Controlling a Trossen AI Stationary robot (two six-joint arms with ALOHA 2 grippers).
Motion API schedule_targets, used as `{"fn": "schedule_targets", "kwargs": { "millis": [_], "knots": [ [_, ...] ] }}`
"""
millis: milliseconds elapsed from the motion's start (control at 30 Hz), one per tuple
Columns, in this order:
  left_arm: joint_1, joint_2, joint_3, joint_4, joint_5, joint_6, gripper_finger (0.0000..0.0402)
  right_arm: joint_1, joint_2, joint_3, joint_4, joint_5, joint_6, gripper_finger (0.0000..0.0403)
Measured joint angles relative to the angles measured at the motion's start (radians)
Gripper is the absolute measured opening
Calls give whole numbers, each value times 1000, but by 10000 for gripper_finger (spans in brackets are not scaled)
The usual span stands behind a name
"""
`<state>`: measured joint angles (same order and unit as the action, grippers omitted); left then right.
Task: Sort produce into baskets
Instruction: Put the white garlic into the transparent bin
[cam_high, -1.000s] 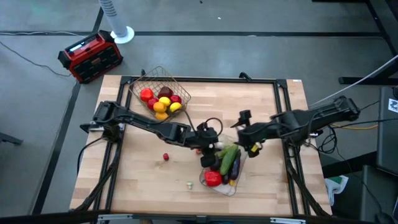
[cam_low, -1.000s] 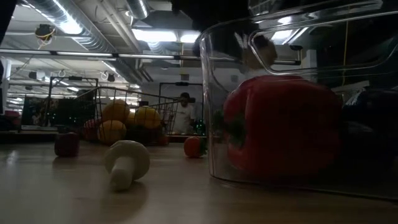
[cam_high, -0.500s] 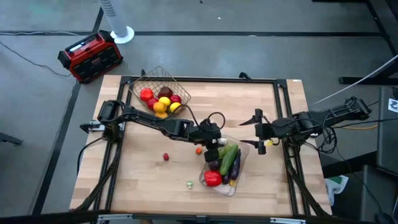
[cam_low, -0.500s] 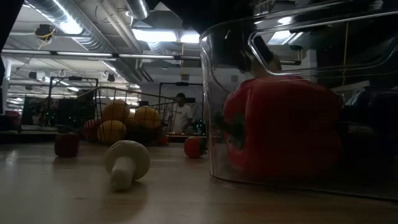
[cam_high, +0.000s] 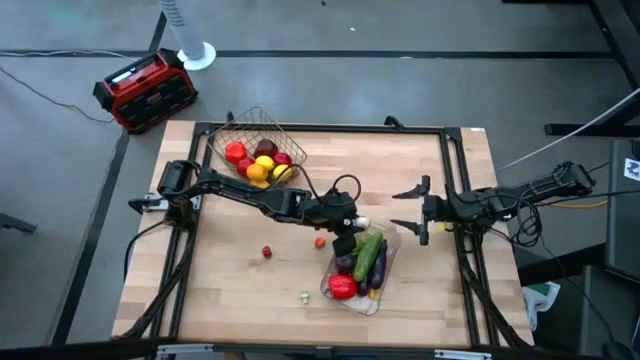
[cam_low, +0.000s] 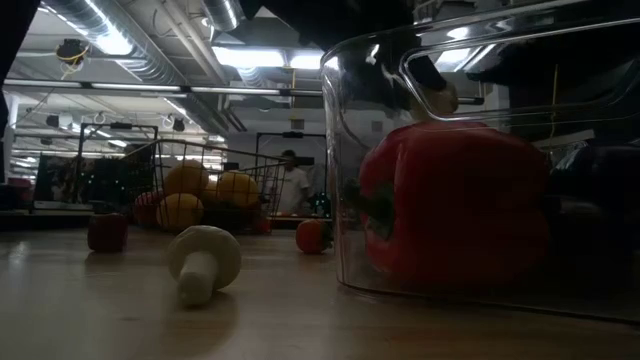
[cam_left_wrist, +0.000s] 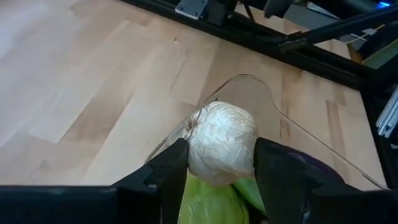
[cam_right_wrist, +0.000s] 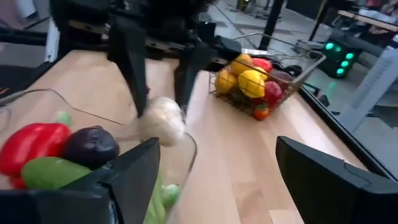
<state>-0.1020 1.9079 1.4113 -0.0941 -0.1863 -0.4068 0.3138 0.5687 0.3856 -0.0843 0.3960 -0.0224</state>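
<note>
Sorting mostly done; a white bulb (cam_left_wrist: 221, 143) hangs over the tray (cam_high: 388, 262) rim, gripped by the left end effector (cam_high: 352, 222).

Fruit fills the basket (cam_high: 256, 160); a tomato (cam_high: 319, 241), red fruit (cam_high: 267, 252) and mushroom (cam_high: 305, 296) remain on the table (cam_high: 440, 290). Right end effector (cam_high: 408, 210) waits beside the tray, spread wide.

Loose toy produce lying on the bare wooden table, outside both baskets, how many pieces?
3: a small dark red fruit left of centre, an orange-red fruit beside the clear plastic tray, a white mushroom closest to the low camera. The arms or tray may hide more.
</note>
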Motion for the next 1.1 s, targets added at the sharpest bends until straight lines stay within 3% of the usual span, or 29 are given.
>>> {"fn": "schedule_targets", "kwargs": {
  "millis": [600,833,1100],
  "knots": [
    [-16,0,0,1,2,-5,169,0,-185,-262,90,23,177,317],
    [-16,0,0,1,1,-5,169,0,-339,-369,163,47,175,317],
    [-16,0,0,1,1,-6,169,0,-437,-372,163,59,97,317]
  ]
}}
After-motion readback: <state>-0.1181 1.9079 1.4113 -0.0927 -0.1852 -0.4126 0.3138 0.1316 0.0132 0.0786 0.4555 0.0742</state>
